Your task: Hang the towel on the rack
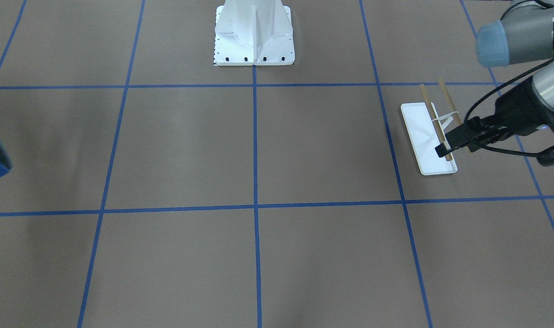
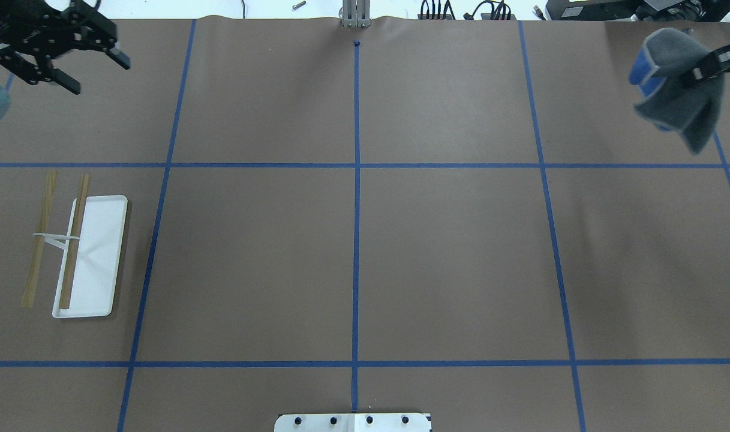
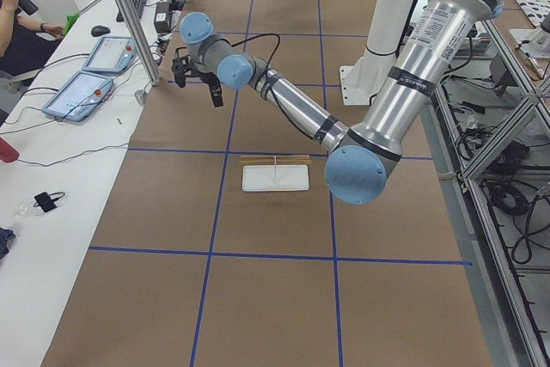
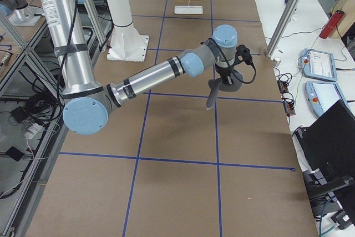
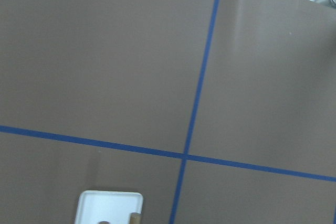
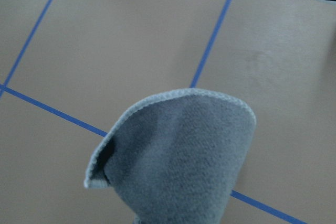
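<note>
So in the overhead view the right gripper (image 2: pixel 697 71) is clamping a top fold of the towel (image 2: pixel 676 102) at the far right corner. The rest of the cloth is dangling above the table (image 2: pixel 353 252) with a bit of the blue side peeking out. The rack (image 2: pixel 98 258) is sitting way over on the left, well apart from the towel. The left gripper (image 2: pixel 98 73) is hovering beyond it with its jaws spread wide and nothing in them. From the front-facing camera only a scrap of towel is showing at the left edge, and the left gripper is overlapping the rack's tray in the picture. The left side view is showing that gripper up in the air, clear of the rods. In the right side view the towel is hanging limp from the right gripper. The right wrist camera is filling up with grey towel, and the left one is catching just a corner of the tray.
</note>
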You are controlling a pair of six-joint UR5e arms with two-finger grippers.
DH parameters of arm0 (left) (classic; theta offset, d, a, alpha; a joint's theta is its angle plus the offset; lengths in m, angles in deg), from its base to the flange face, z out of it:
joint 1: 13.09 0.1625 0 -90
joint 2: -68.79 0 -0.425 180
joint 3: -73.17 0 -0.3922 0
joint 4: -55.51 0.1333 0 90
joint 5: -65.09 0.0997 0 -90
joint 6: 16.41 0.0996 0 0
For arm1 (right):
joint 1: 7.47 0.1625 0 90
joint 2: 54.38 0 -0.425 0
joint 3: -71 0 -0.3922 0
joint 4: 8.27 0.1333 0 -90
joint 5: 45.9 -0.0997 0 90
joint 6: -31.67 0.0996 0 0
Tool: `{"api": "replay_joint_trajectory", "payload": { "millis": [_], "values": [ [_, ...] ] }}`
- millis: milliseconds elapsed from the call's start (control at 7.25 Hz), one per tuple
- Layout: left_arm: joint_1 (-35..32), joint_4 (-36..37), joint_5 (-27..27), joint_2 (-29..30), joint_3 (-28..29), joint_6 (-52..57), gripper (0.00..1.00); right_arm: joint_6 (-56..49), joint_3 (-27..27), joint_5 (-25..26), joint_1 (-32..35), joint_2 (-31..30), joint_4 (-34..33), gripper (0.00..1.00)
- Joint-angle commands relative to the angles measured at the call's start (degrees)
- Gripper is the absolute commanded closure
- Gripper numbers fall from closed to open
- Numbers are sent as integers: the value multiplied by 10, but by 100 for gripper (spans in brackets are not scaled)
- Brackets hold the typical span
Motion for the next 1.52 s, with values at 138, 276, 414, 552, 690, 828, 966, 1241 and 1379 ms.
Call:
{"api": "replay_joint_trajectory", "payload": {
  "millis": [138,276,414,552,690,828,966,1241,1379],
  "values": [
    [102,-152,94,56,14,-135,2,206,34,105,-167,107,2,100],
    [129,-218,124,73,35,-188,2,249,36,148,-218,133,2,100],
    [149,-239,142,101,52,-212,2,273,35,188,-265,153,2,100],
    [168,-240,173,122,53,-228,2,286,34,207,-297,167,2,100],
    [181,-240,186,141,54,-230,2,286,33,221,-318,174,2,100],
    [194,-241,185,158,63,-230,2,286,33,228,-331,182,2,100],
    [231,-243,187,174,66,-230,2,287,32,228,-334,189,1,100],
    [263,-261,241,189,79,-230,2,286,33,228,-341,193,1,100],
    [270,-307,245,190,109,-231,3,286,33,228,-342,192,1,100]
  ]
}}
